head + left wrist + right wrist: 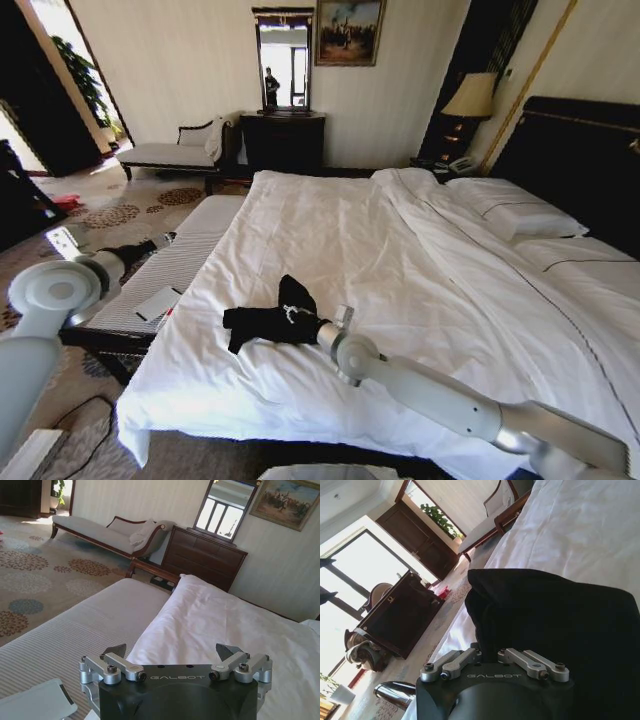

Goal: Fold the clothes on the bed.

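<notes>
The clothes, a black T-shirt (270, 322), lie bunched up near the foot corner of the bed (400, 250), on its white duvet. My right gripper (320, 330) reaches in from the lower right and is at the shirt's right edge. In the right wrist view the black T-shirt (550, 615) covers the fingertips, and the right gripper (489, 651) is shut on the fabric. My left gripper (160, 243) hangs off to the left over the bench. The left gripper (171, 652) stands open with nothing between its fingers.
A white-cushioned bench (185, 265) runs along the bed's left side, with a flat white item (157, 303) lying on it. Pillows (520, 215) and a dark headboard (585, 160) are at the right. A chaise longue (165, 152) and a dresser (283, 140) stand at the back wall.
</notes>
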### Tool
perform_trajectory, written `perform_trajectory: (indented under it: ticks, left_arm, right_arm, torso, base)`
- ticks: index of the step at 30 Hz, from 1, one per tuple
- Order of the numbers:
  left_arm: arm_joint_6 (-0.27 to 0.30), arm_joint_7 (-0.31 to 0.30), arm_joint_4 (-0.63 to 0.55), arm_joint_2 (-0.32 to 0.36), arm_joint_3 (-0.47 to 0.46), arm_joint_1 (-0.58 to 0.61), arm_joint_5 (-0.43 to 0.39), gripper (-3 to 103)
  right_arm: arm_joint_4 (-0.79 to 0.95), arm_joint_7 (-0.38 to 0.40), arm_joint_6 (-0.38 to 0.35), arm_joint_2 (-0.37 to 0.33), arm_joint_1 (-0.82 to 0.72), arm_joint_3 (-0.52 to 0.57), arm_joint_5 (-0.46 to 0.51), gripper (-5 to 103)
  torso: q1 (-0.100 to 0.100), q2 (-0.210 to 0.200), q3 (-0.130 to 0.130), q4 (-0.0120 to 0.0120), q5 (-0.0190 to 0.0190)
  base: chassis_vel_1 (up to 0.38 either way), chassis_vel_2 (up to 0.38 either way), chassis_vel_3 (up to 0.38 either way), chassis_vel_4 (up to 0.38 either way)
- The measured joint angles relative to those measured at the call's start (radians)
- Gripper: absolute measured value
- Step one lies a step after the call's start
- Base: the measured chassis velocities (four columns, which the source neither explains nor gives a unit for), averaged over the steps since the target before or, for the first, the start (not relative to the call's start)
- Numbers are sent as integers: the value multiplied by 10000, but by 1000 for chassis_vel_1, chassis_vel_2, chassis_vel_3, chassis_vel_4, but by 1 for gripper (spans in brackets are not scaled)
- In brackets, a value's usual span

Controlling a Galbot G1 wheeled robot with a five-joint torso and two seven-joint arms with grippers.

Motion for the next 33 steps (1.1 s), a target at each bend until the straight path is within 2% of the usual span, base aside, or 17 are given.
perform_trajectory:
  ticks: [7, 13, 18, 25, 26, 27, 29, 30, 32, 33]
  left_arm:
    - [-12, 4, 23, -101, 3, 106, 160, 100]
    - [-26, 26, 132, -98, -46, 175, 225, 100]
    - [-33, 51, 195, -127, -52, 198, 281, 100]
    - [-40, 97, 256, -189, -48, 236, 372, 100]
    - [-41, 116, 270, -195, -48, 248, 388, 100]
    - [-41, 149, 288, -198, -48, 258, 406, 100]
    - [-51, 212, 348, -205, -48, 266, 471, 100]
    - [-51, 212, 348, -205, -48, 266, 471, 100]
    - [-55, 227, 384, -218, -39, 262, 497, 100]
    - [-56, 227, 388, -221, -30, 261, 501, 100]
  right_arm:
    - [-583, -122, 68, 599, 230, -448, -194, 8]
    - [-1318, -234, 156, 1790, 581, -694, -217, 8]
    - [-1714, -244, 194, 2470, 652, -901, -284, 8]
    - [-2361, -215, 217, 2850, 632, -1047, -707, 6]
    - [-2431, -220, 225, 2870, 631, -1044, -772, 10]
    - [-2479, -231, 231, 2871, 631, -1039, -833, 10]
    - [-2539, -387, 297, 2814, 643, -1012, -967, 21]
    - [-2539, -387, 297, 2814, 643, -1012, -967, 21]
    - [-2502, -574, 401, 2759, 656, -969, -969, 32]
    - [-2485, -614, 423, 2756, 659, -959, -966, 32]
  torso:
    - [0, 0, 0, -1, 0]
    - [0, 0, 0, 3, 0]
    - [0, 0, -1, 1, 0]
    - [0, 0, -1, -1, 0]
    - [0, 0, 0, 0, 0]
    - [0, -1, 0, 1, 0]
    - [0, 0, -1, 0, 0]
    - [0, 0, -1, 0, 0]
    - [0, 0, 0, 0, 1]
    - [0, 0, -1, 0, 1]
  base:
    - [0, 0, 0, 0]
    - [0, 0, 0, 0]
    - [0, 0, 0, 0]
    - [0, 0, 0, 0]
    - [0, 0, 0, 0]
    - [0, 0, 0, 0]
    - [0, 0, 0, 0]
    - [0, 0, 0, 0]
    - [0, 0, 0, 0]
    - [0, 0, 0, 0]
